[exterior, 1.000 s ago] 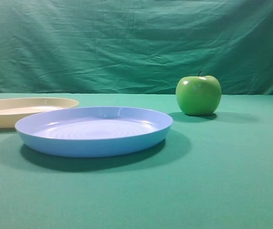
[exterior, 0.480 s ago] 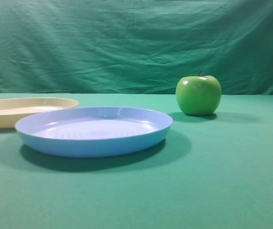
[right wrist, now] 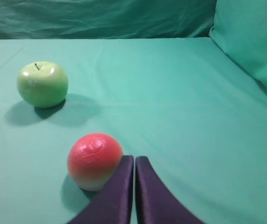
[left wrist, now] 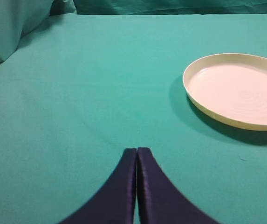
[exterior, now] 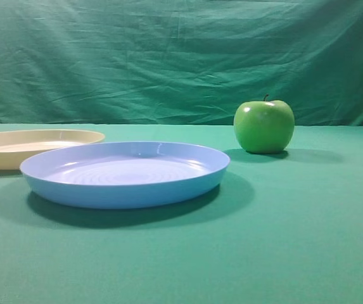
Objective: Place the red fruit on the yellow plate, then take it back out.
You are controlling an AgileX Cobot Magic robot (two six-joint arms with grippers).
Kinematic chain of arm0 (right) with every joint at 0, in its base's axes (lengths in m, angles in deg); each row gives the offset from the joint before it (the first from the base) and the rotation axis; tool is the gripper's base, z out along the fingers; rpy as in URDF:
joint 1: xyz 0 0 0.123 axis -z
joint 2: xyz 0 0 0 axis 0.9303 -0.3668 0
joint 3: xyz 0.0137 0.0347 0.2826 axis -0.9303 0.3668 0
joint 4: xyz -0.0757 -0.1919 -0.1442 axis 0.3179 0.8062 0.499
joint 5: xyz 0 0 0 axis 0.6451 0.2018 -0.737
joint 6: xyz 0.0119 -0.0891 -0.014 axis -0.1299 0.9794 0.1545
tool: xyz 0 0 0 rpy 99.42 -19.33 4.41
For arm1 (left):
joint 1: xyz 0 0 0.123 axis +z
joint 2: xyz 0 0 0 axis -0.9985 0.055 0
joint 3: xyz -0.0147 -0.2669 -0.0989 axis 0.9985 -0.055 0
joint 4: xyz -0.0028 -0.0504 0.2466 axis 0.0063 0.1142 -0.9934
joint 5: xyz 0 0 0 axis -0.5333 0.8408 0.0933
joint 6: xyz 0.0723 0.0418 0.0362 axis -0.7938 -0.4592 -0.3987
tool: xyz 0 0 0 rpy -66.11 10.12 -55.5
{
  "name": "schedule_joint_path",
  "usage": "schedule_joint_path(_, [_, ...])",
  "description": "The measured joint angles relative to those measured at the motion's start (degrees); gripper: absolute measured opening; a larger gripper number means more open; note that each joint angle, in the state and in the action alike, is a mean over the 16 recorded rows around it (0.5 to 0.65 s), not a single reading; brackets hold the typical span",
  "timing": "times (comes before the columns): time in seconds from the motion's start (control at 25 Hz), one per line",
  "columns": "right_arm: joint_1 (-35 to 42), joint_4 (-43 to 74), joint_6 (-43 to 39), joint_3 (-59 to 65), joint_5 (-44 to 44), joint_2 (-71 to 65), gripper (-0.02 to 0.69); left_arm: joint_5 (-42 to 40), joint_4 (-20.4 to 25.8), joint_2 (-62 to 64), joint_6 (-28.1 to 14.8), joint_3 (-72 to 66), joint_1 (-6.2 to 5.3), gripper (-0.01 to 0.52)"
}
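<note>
On the left, the yellow plate (left wrist: 236, 91) sits bare on the table (left wrist: 86, 84), the left pincer (left wrist: 137, 154) pressed together. Rightward, the red fruit (right wrist: 94, 160) rests just beside the right pincer (right wrist: 134, 161), also pressed together; smooth, round and probably slippery, it wants gripping across its middle.

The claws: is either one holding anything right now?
No. Both the left claw and right claw are shut on nothing; the red fruit sits beside the right one.
</note>
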Motion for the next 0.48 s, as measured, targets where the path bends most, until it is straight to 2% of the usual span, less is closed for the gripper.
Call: schedule_joint_path(0.48, [0.0,0.0,0.0,0.0,0.0,0.0,0.0,0.0,0.0,0.0,0.0,0.0,0.0,0.0])
